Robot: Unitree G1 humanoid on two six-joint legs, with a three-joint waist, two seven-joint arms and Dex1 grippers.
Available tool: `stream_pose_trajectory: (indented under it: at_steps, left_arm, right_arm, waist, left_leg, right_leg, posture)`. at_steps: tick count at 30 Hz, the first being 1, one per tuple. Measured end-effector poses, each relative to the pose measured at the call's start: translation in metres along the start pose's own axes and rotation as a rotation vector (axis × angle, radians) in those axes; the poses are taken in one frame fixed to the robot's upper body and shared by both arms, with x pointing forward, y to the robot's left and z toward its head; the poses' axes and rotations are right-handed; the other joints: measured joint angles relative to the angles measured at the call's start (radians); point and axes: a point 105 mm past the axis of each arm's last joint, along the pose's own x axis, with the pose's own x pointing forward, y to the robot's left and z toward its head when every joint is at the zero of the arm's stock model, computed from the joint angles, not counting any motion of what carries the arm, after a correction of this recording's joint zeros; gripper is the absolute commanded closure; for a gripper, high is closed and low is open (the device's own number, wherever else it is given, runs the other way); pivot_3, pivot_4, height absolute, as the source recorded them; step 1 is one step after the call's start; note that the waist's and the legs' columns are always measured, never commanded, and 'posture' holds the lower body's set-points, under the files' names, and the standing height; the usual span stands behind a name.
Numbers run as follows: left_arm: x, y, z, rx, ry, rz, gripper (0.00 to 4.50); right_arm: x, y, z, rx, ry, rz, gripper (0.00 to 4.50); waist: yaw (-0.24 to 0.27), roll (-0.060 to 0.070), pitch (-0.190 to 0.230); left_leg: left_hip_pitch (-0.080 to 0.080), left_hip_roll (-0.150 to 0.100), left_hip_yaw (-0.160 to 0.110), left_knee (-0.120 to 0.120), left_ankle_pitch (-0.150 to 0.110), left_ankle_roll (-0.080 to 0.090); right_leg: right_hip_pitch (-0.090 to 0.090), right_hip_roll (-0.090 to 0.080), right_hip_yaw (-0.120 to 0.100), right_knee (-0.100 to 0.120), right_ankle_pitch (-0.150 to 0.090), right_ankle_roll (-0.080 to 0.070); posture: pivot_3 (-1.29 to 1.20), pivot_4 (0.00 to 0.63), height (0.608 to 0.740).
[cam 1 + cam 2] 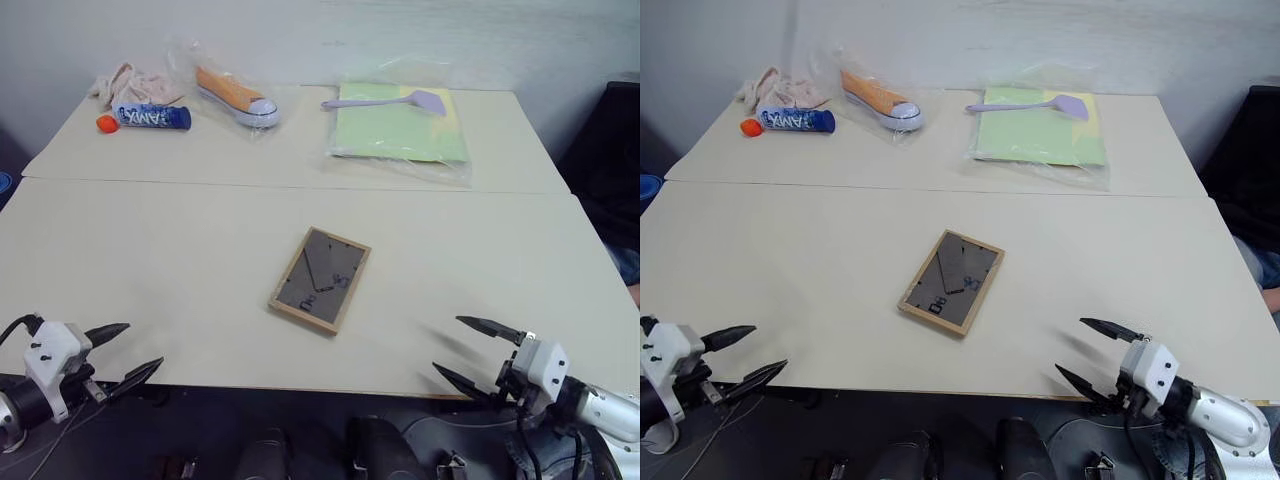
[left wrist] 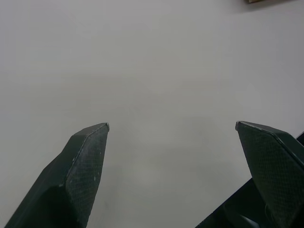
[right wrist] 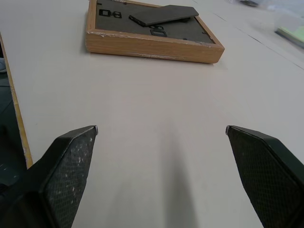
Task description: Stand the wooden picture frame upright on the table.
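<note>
Lying face-down mid-counter, the wooden picture frame shows its dark backing and stand. The left gripper at seven o'clock and the right gripper at five both have jaws wide, empty. Flat against the counter, the frame may skid away or its stand fold.

Picture side of wooden picture frame hidden, face-down on table. Only frame corner at edge in left wrist view. Lettering on blue tube large enough to read. Dark object at right cut off.
</note>
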Motion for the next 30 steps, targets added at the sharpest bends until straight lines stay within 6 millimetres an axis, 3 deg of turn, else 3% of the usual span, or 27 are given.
stream_pose_trajectory:
  at_steps: [6,10,14,21,24,30]
  left_arm:
    - [0.007,0.0,0.01,-0.011,-0.036,-0.007,0.0]
    - [0.03,0.002,0.036,0.01,-0.12,-0.035,0.86]
    - [0.06,-0.007,0.061,0.068,-0.153,-0.143,2.08]
    - [0.125,-0.012,0.087,0.16,-0.17,-0.195,4.39]
    - [0.155,-0.02,0.084,0.145,-0.169,-0.205,4.5]
    - [0.176,-0.046,0.074,0.173,-0.147,-0.288,4.5]
  right_arm:
    - [0.008,0.001,0.002,0.003,-0.02,0.01,0.05]
    - [0.025,-0.001,0.008,0.02,-0.061,0.012,0.0]
    - [0.049,-0.007,0.016,0.104,-0.088,-0.016,0.9]
    - [0.096,-0.012,0.016,0.002,-0.037,0.047,3.41]
    - [0.117,-0.012,0.008,-0.009,-0.006,0.066,4.46]
    - [0.144,-0.014,0.021,-0.04,-0.036,0.047,4.46]
  waist:
    - [0.001,0.0,0.0]
    - [0.003,0.0,-0.001]
    - [0.0,0.0,-0.001]
    - [0.0,0.0,-0.001]
    - [-0.001,-0.001,-0.001]
    - [0.0,-0.001,-0.001]
  left_leg:
    - [0.0,0.0,0.0,0.0,0.0,0.0]
    - [0.0,0.0,0.0,0.001,0.001,-0.002]
    - [0.0,0.0,0.0,0.001,0.002,-0.003]
    - [-0.001,-0.001,0.001,0.002,0.003,-0.004]
    - [-0.004,-0.001,0.002,0.004,0.003,-0.004]
    - [-0.004,-0.001,0.002,0.007,0.003,-0.004]
  right_leg:
    - [0.0,0.0,0.0,0.0,0.0,0.0]
    - [0.0,0.0,0.0,0.001,0.0,0.0]
    - [0.0,0.0,0.0,0.001,0.0,0.001]
    - [-0.002,0.001,0.0,0.004,0.001,0.001]
    - [-0.005,0.002,0.0,0.009,0.001,0.001]
    - [-0.005,0.002,0.0,0.011,0.001,0.002]
  posture:
    - [0.0,0.15,0.74]
    - [0.0,0.15,0.74]
    - [0.0,0.15,0.74]
    - [0.0,0.15,0.74]
    - [0.0,0.15,0.74]
    - [0.0,0.15,0.74]
